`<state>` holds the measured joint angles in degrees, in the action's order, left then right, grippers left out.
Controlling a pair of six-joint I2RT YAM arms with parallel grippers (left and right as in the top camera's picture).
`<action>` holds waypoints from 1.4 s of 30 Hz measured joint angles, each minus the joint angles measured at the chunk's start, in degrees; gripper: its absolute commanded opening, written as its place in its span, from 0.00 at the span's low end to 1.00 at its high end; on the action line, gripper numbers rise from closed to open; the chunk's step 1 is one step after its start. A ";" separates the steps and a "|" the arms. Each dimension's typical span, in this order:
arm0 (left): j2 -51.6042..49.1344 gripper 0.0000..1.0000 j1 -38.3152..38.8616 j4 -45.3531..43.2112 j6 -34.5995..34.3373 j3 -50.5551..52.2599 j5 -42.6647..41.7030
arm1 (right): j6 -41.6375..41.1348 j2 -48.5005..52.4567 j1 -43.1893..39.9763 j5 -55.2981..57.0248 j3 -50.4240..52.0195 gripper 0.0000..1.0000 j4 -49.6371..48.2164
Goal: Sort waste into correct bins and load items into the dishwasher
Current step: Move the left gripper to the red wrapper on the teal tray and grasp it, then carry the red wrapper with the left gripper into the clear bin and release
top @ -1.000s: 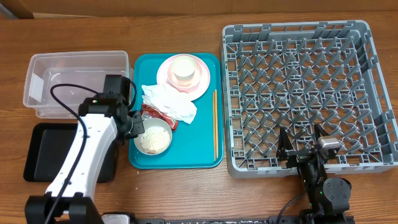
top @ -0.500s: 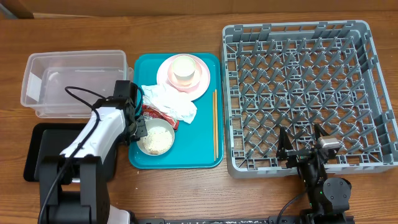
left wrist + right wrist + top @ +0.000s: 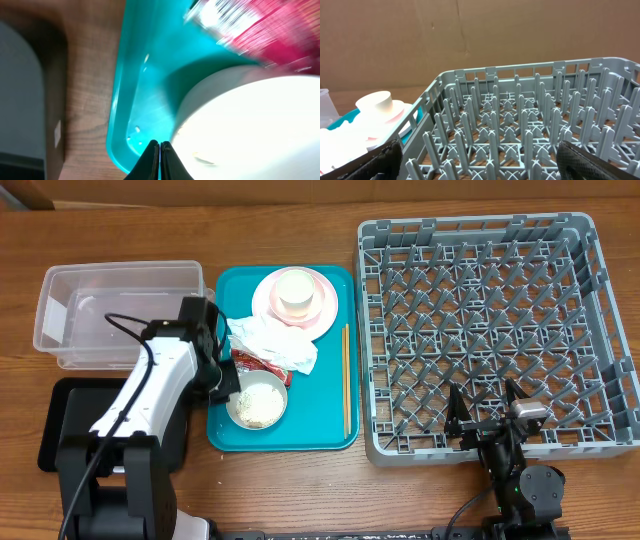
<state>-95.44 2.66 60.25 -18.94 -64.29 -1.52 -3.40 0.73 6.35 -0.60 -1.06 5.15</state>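
The serving tray (image 3: pixel 325 405) was teal, and on it sat a pale pink plate (image 3: pixel 325 310), cream cup (image 3: pixel 295 292), white napkin (image 3: pixel 272 340), red packet (image 3: pixel 255 363) and whitish bowl (image 3: pixel 284 402) of white rice (image 3: pixel 258 406). The chopsticks (image 3: pixel 346 380) were tan. At right the rack (image 3: pixel 480 330) was grey and grid-floored; at left the tub (image 3: pixel 120 272) was clear and the small tray (image 3: pixel 70 430) black. The table (image 3: pixel 300 490) was brown wood-grain.

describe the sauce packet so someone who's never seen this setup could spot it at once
Find the teal tray just left of the big grey rack. On the tray's left half, the packet lies between the crumpled white napkin and the whitish bowl. It is small and the only red thing there.
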 measured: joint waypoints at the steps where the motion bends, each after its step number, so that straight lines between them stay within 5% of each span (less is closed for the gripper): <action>1: 0.07 0.09 0.00 -0.04 0.00 -0.85 -0.13 | 0.00 0.00 0.00 0.02 0.00 1.00 0.00; 4: 0.31 0.26 0.00 -1.09 0.20 -3.82 -0.92 | -0.02 0.00 0.00 0.00 0.00 1.00 0.00; 6: 0.52 0.47 0.00 -3.15 0.33 -4.96 -1.62 | 0.00 0.00 0.00 0.00 0.00 1.00 0.00; 9: 0.72 0.51 0.00 -5.70 -0.83 -5.40 -2.86 | 0.00 0.00 0.00 0.00 0.00 1.00 0.02; 32: -2.64 0.41 6.71 -13.38 -15.89 -5.40 -1.66 | 0.00 0.00 0.00 0.02 0.00 1.00 0.00; 42: -9.60 0.18 6.75 -16.94 -17.18 -5.40 -0.79 | 0.00 0.00 0.00 0.00 0.00 1.00 0.02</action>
<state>-105.03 9.41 43.31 -36.12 -69.69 -2.31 -3.40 0.73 6.35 -0.60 -1.06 5.17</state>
